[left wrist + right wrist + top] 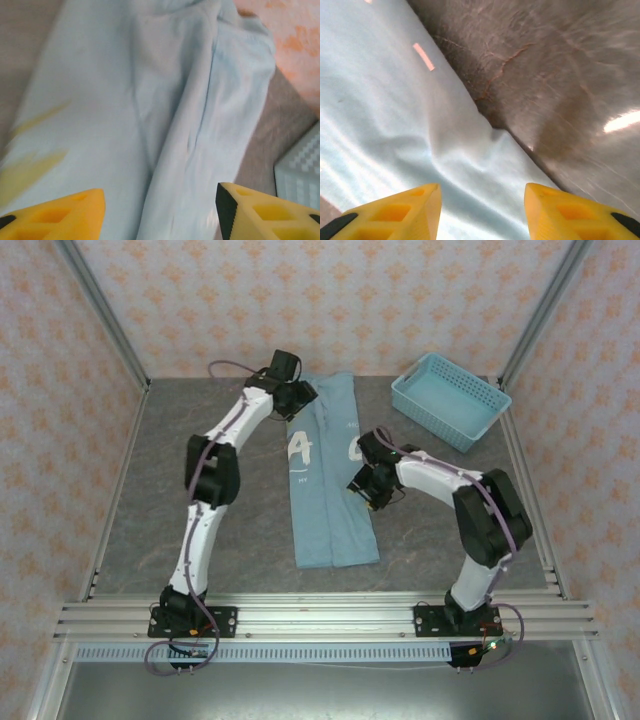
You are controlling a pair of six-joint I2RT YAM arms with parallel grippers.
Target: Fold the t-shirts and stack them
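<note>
T-shirt [328, 510] lies flat on the table [180, 470], folded into a long narrow strip. Its long axis runs from the far side toward the arm bases, and white lettering shows partway along.

Left gripper [297, 397] is at the strip's far end. Its yellow fingers [65, 215] are parted and hold nothing. Cloth spreads beneath and ahead of the tips, with a lengthwise crease leading away from them.

Right gripper [366, 488] is at the strip's right edge, about mid-length. Its fingers [395, 215] are also apart and empty. The cloth edge crosses diagonally just ahead of the tips, with shirt ahead-left and bare table ahead-right (can't tell whether the tips touch fabric).

Judgement: the next fold is probably crosswise, across the long axis. The left arm is nearer the far end. The near hem lies well away from both sets of fingers, with the right arm closer to it.
</note>
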